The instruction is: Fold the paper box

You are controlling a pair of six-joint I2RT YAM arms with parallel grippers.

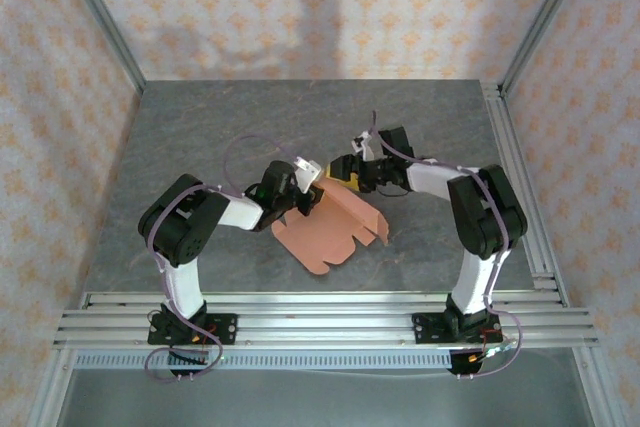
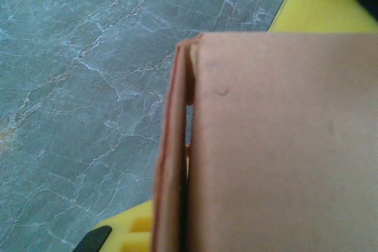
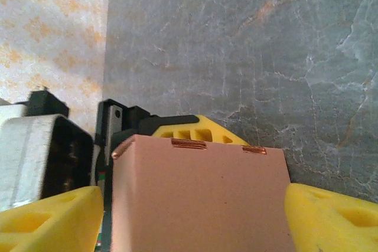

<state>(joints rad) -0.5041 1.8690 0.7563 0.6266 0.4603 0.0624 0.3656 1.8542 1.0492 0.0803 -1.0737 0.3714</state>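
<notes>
The top external camera looks down from above and behind the arm bases onto the grey marble-patterned table [image 1: 200,137], far enough to take in its patterned walls. Each wrist camera sits very close to the paper box [image 1: 335,227], facing along its own yellow fingers [image 3: 47,216]. All three views share the box [image 2: 283,146] [image 3: 201,199] and the table beside it.

Paper box [image 2: 277,146] cut off right and below, left wrist view.
</notes>
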